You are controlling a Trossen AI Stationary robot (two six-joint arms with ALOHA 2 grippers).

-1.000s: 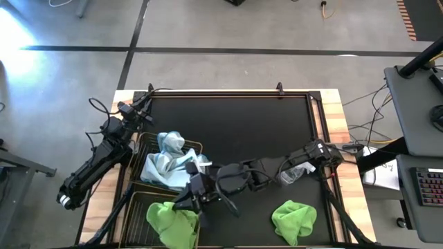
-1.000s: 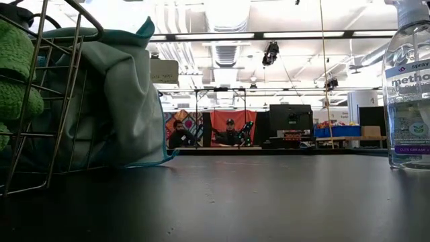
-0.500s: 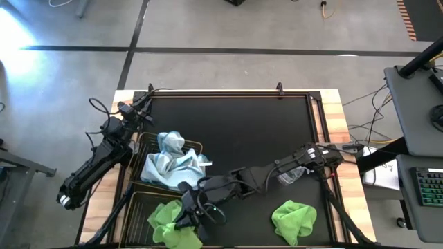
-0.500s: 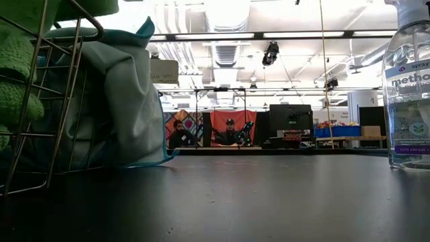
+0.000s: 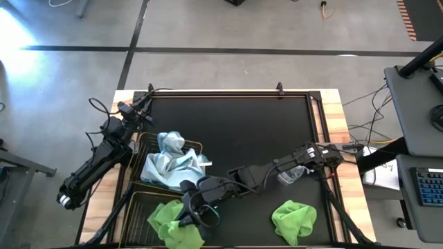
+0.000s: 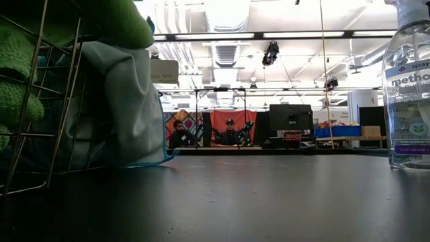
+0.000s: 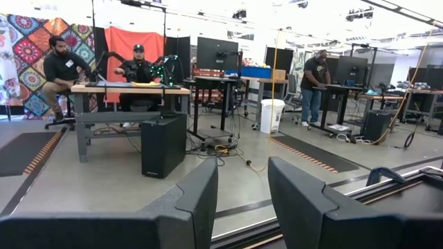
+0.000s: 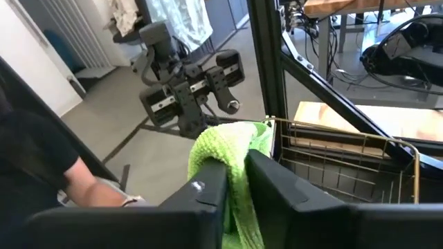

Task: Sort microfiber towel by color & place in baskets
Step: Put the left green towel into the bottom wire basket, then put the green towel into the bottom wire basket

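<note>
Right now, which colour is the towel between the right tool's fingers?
Lime green towel, best in the right wrist view.

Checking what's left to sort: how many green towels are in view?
2. One is over the near basket, between the right gripper's fingers. The other lies loose on the table's near right. More may be hidden beneath.

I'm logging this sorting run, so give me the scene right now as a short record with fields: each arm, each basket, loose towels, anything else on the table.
right gripper: over the near basket, green towel between its fingers
left gripper: open, parked at the table's left edge, aimed off the table
near basket contents: green towels
far basket contents: pale blue towels
loose towel: green, on the mat near the front right
other: spray bottle
</note>
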